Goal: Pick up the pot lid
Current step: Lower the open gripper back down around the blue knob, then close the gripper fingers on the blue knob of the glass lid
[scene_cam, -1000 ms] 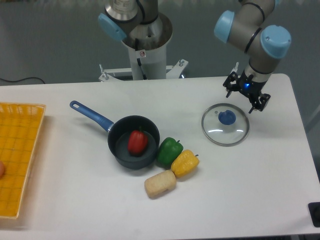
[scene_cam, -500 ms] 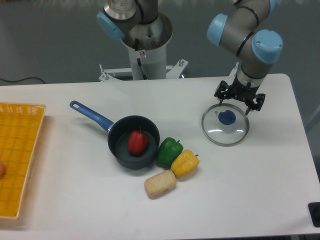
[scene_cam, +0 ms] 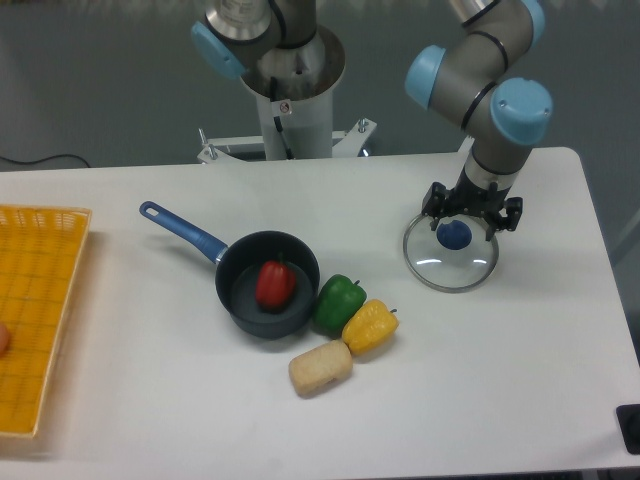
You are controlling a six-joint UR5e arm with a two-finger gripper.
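Looking over the white table [scene_cam: 200,410], we noted the yellow crate [scene_cam: 28,320] at the left of the camera view and the arm [scene_cam: 505,112] reaching in from the upper right. The black pan [scene_cam: 240,304] sat near the middle, its blue handle [scene_cam: 182,228] angled toward the upper left. The clear pot lid [scene_cam: 440,272] lay flat on the table, right of the pan and well apart from it, knob up. Over the lid's far part was the gripper [scene_cam: 466,212], its fingers spread with nothing pinched between them. Smaller items: a yellow pepper [scene_cam: 370,327] touching a green pepper [scene_cam: 339,304], and a red pepper [scene_cam: 273,285] inside the pan. Smallest was the lid's blue knob [scene_cam: 455,236], close to the fingertips; from this single view we could not tell the height gap or any contact.

Step in hand, as we judged it: lining up on the knob before grasping. The next move called for centring the fingers about the knob, lowering if needed without pressing on the glass, then closing squarely and lifting straight up.
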